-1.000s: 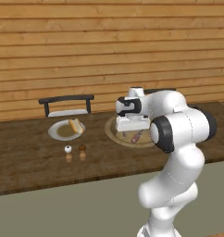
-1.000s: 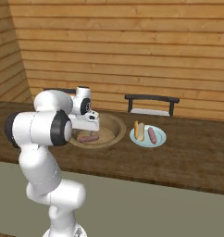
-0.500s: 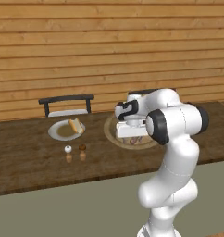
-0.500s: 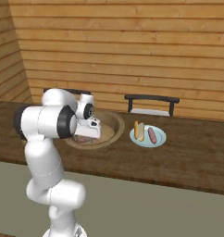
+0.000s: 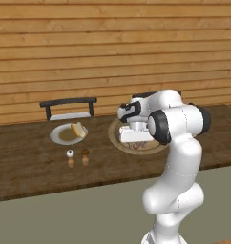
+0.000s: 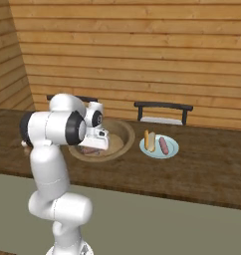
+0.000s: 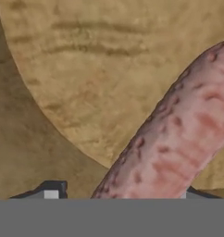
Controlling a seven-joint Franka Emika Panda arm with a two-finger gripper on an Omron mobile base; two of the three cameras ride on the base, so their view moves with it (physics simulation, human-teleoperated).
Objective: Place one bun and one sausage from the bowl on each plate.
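The tan wooden bowl (image 5: 115,129) (image 6: 118,133) sits mid-counter, its floor (image 7: 100,69) close under the hand. A pink mottled sausage (image 7: 178,139) (image 6: 89,150) lies in it. My gripper (image 5: 134,137) (image 6: 96,143) (image 7: 119,192) is down inside the bowl and open. Its fingertips (image 7: 51,190) straddle the sausage's near end; the right tip is beside it and the left tip stands apart. A pale-blue plate (image 5: 57,137) (image 6: 171,151) beside the bowl carries a bun (image 5: 78,129) (image 6: 150,141) and a sausage (image 6: 164,145).
Two small shakers (image 5: 69,153) (image 5: 85,152) stand in front of the white plate on the bowl's other side. A dark chair (image 5: 68,106) (image 6: 162,110) stands behind the plate against the wooden wall. The counter's front edge (image 5: 65,193) runs close to the base.
The hand has dropped from above the bowl into it, and the arm's elbow has shifted only slightly. The plate and its food have not moved.
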